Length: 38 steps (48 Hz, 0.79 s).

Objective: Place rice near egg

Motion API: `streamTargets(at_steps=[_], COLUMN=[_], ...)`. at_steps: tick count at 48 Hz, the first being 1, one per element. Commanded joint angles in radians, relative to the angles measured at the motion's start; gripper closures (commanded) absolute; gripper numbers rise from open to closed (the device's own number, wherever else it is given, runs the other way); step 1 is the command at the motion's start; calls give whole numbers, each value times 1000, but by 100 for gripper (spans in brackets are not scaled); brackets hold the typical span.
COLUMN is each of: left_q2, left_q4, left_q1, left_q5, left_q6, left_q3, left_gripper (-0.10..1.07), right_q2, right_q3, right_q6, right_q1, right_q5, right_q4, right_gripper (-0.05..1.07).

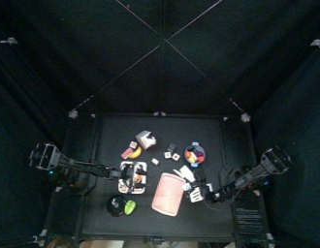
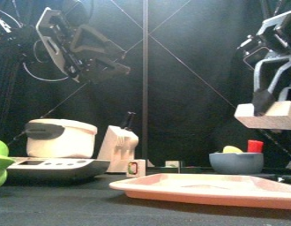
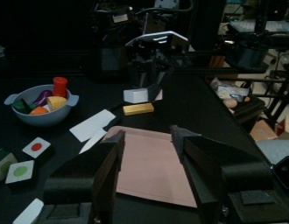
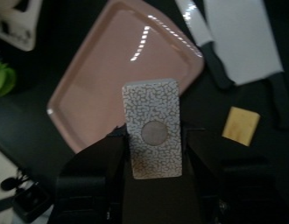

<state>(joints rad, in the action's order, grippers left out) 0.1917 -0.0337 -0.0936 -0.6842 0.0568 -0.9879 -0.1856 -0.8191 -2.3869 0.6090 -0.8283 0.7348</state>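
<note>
My right gripper [image 4: 153, 133] is shut on a small speckled white rice card [image 4: 153, 109] and holds it in the air over the near edge of the pink tray [image 4: 117, 66]. The card also shows in the front view [image 2: 264, 115] and the left wrist view [image 3: 137, 94], hanging under the right gripper [image 2: 268, 95]. My left gripper [image 3: 144, 144] is open and empty, left of the pink tray [image 3: 147, 166] in the top view [image 1: 130, 176]. I cannot make out an egg anywhere.
A yellowish tile [image 4: 241, 125] lies on the table beside the tray. A bowl of toy food [image 3: 39, 101] stands behind, with picture cards [image 3: 37, 147] near it. A white rice cooker [image 2: 60, 137] and a green object [image 2: 0, 159] stand at the front left.
</note>
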Motion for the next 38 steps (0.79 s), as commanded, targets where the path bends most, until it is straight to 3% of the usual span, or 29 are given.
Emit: streamTargets(at_steps=[1,14,29,38], left_q2=[11,9,8,8], left_q4=[2,2,2,11], left_q1=[2,2,2,2], left_q5=[-9,-9,-9,-9], left_q6=[0,2,2,2], left_q3=[11,11,9,9], left_gripper=[14,14,14,14], right_q2=[37,170,199,207], right_q3=[49,86,77,74], right_q6=[-3,-11,-18,-17], right_q1=[0,-8,-29,-49], right_q5=[-14,-28,-38,-38], right_q4=[-31,-87,-103,-86], right_gripper=[42,41,40,29])
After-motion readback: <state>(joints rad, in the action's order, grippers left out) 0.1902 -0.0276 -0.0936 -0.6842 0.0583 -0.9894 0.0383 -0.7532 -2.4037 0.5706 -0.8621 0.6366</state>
